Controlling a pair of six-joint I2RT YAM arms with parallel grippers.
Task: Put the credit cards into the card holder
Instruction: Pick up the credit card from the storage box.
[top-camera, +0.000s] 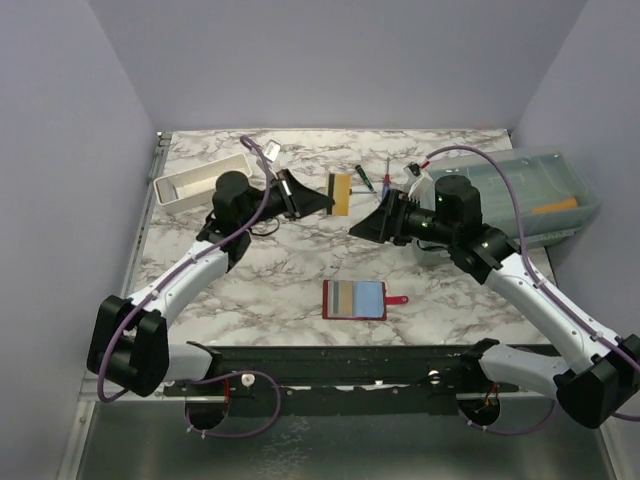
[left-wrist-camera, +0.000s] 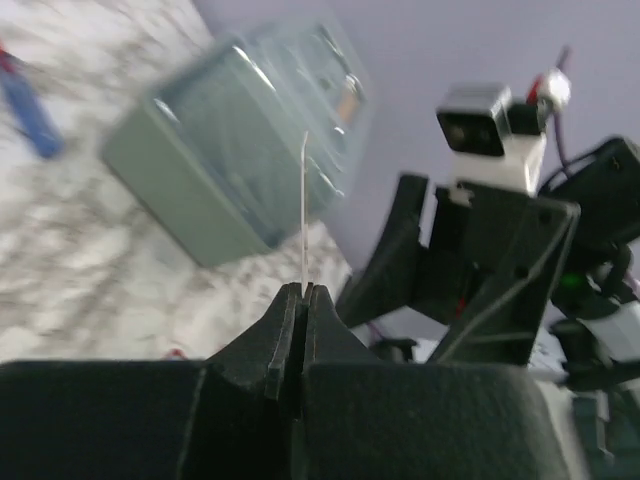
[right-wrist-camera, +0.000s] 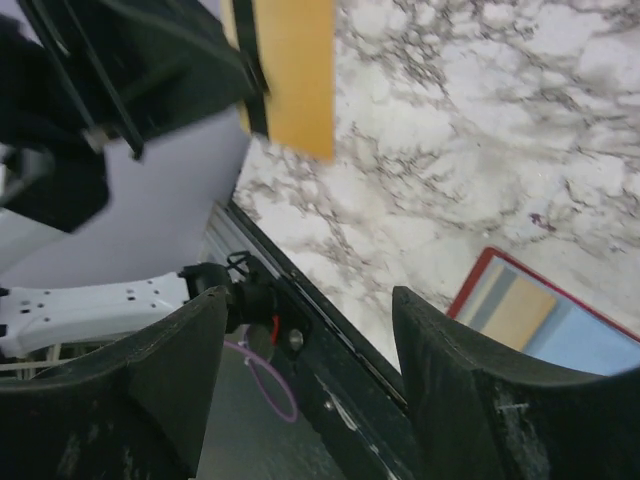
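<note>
One tan card (top-camera: 340, 194) in left tool (top-camera: 327, 203), aloft over table (top-camera: 300, 262)

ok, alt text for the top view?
Left gripper holds a tan card over the marble table, with the open right gripper facing it. The red card holder lies open near the arm bases; a white tray sits far left, a clear box far right.
</note>
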